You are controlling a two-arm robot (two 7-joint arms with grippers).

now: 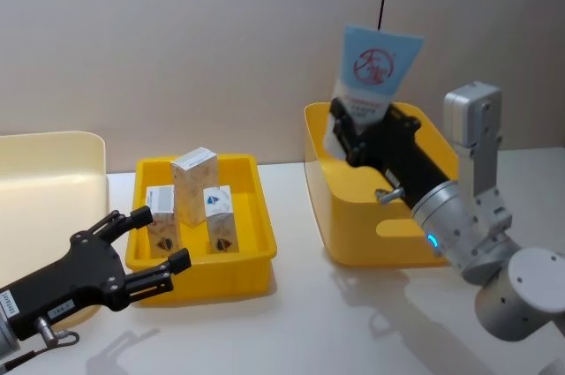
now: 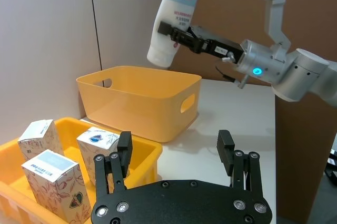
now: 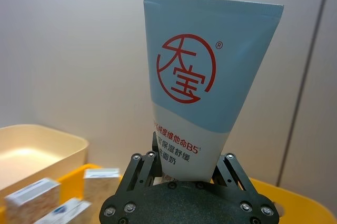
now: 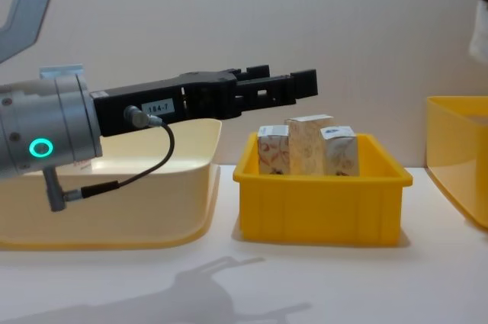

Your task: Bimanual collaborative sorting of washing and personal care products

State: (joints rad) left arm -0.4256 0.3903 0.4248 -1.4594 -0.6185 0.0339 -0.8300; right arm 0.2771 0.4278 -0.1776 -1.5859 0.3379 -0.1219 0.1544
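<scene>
Right gripper (image 1: 351, 121): my jaws are clamped on the lower, white part of the pale-blue tube (image 1: 376, 61).
Tube attitude: held up in the air, crimped flat end on top, tilted slightly.
Tube location: above the rear of the deep bin (image 1: 388, 236), clear of its rim; not yet inside.
Left gripper (image 1: 164, 239): jaws spread apart, holding nothing, hovering at the front left corner of the shallow tray (image 1: 258, 216).
Cartons (image 1: 194, 174): three stand upright, close together, in the shallow tray.
Cream tub (image 1: 44, 163): at my far left, beside the shallow tray; another pale-blue and white tube shows in it, partly hidden behind my left arm.
Done, by my judgement: carton sorting, three placed.
In hand: delivery of the tube into the deep bin.
Remaining: lower, release, withdraw my right arm.
Table (image 1: 291, 322): no loose products in sight; I cannot tell whether more lie beyond what shows.
</scene>
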